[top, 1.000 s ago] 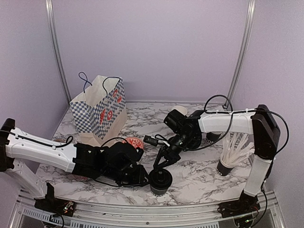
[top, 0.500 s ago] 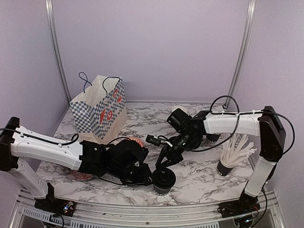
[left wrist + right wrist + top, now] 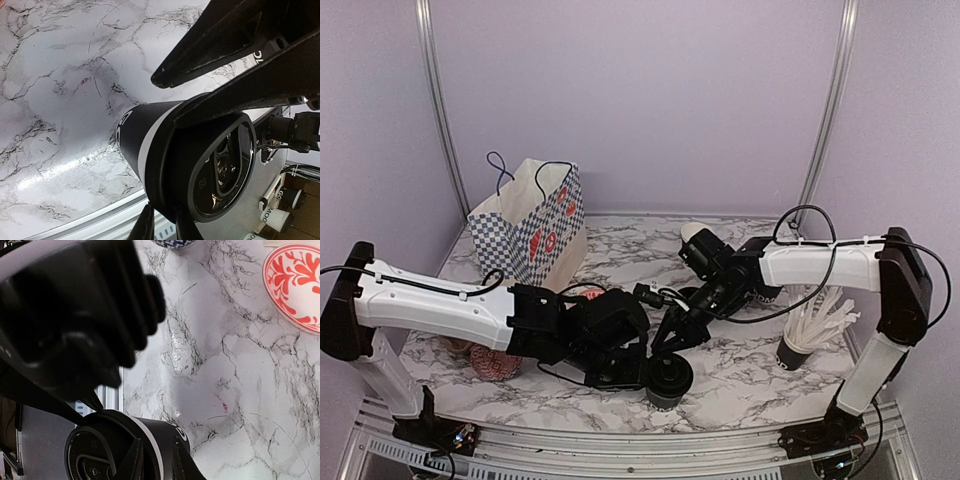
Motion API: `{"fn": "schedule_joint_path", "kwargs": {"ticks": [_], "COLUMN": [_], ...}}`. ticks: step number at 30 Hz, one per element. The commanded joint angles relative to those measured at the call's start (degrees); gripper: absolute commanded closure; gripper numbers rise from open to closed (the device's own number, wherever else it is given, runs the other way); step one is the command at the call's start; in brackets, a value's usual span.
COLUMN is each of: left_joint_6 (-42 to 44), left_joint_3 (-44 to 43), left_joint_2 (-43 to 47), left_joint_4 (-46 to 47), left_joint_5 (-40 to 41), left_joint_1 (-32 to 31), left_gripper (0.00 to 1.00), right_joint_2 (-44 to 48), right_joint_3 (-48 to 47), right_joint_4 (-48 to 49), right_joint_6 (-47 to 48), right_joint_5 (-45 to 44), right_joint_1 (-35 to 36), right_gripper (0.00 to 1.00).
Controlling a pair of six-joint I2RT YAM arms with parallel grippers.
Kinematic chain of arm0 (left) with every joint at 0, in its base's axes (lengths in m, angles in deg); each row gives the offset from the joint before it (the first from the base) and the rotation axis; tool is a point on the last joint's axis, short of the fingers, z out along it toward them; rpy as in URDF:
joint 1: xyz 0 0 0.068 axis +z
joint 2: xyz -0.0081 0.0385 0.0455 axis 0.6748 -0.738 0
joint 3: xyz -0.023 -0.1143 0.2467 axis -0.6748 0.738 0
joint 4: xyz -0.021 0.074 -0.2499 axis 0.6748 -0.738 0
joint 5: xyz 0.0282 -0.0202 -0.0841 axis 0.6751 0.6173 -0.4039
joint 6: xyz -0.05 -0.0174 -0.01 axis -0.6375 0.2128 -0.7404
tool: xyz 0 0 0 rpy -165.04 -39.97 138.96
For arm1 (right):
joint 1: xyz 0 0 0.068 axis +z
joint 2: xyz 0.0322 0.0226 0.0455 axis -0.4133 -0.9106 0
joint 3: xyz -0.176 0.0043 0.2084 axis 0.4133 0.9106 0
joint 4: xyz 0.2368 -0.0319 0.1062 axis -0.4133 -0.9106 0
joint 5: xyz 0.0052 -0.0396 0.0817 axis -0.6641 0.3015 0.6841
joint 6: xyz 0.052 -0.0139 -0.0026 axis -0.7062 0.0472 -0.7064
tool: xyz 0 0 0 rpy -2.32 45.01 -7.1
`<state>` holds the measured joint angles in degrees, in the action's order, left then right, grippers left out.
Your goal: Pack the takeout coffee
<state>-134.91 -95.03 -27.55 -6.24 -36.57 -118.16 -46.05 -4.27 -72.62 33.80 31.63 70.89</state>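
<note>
One takeout coffee (image 3: 667,380) stands near the table's front edge, a black cup with a white band (image 3: 145,145) under a round black lid (image 3: 220,170). My left gripper (image 3: 645,372) reaches it from the left. Its two fingers (image 3: 145,227) pinch the near rim of the lid, so the gripper (image 3: 164,214) is shut on it. My right gripper (image 3: 672,345) comes down from behind. In the right wrist view it (image 3: 157,442) straddles the lid's edge and the cup wall (image 3: 165,432), partly open.
A checkered paper bag (image 3: 530,225) stands open at the back left. Red patterned bowls (image 3: 588,293) (image 3: 295,285) lie left of the middle. A cup bristling with white straws (image 3: 810,335) stands at the right. Another cup (image 3: 696,233) sits behind the right arm.
My left arm has slid right up to the cup and its fingers have closed on the lid's rim. The right gripper and the cup have shifted slightly right.
</note>
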Motion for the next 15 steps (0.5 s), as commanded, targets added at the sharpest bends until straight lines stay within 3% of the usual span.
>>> {"fn": "schedule_joint_path", "kwargs": {"ticks": [1, 7, 15], "left_joint_6": [3.16, 3.65, 5.37], "left_joint_3": [4.03, -2.13, -7.90], "left_joint_2": [-15.02, -11.69, -2.90], "left_joint_4": [-27.97, -27.30, -25.08], "left_joint_5": [7.59, 11.81, 19.43], "left_joint_1": [-0.34, -0.62, -0.69], "left_gripper": [0.84, 0.82, 0.79], "right_joint_2": [-4.87, -1.26, 4.38], "right_joint_3": [4.53, 1.88, -4.85], "right_joint_4": [-0.34, -2.95, -7.28], "right_joint_6": [-0.01, 0.54, 2.05], "right_joint_5": [-12.54, -11.94, -4.36], "right_joint_1": [1.33, -0.43, -5.64], "right_gripper": [0.82, 0.82, 0.78]}}
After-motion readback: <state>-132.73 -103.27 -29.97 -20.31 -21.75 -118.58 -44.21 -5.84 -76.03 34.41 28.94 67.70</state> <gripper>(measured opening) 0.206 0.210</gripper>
